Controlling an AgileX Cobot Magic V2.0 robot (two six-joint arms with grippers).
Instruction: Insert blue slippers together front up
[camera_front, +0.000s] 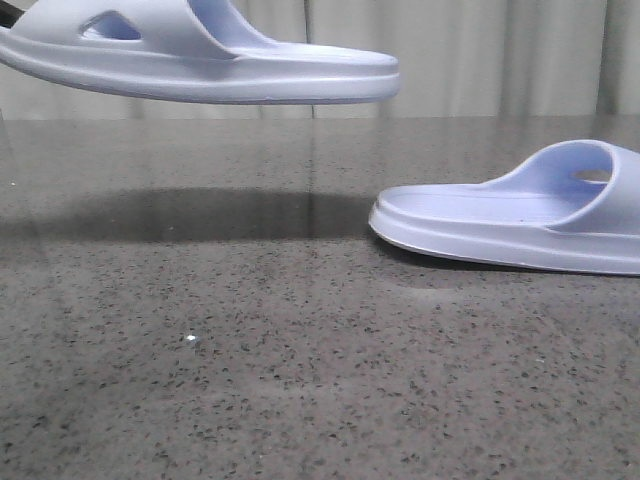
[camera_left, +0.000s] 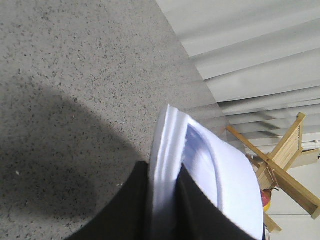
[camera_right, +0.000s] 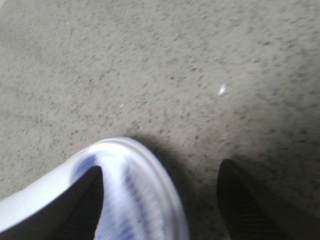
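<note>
Left slipper (camera_front: 200, 55): one of the blue slippers, held up in the air at the left, clear of the worktop (camera_front: 250, 380), lying roughly level with its open flat end pointing right; a triangular cut-out shows in its strap.
Left gripper (camera_left: 165, 200): pinching the left slipper (camera_left: 200, 165), one black finger (camera_left: 125, 210) on each side of the sole edge.
Shadow (camera_front: 200, 215): a dark patch on the worktop beneath the raised slipper.
Right slipper (camera_front: 520, 215): resting flat on the worktop at the right, strap up, its open flat end pointing left.
Right gripper (camera_right: 160, 200): spread; one finger (camera_right: 80, 205) sits over the right slipper (camera_right: 125, 190), the other finger (camera_right: 250, 200) is apart over bare worktop (camera_right: 175, 75). This view is blurred.
Containers: none visible.
Writing: none can be read on either slipper.
Background: pale curtains (camera_front: 450, 50) behind the worktop; a wooden frame (camera_left: 285, 160) in the left wrist view.
</note>
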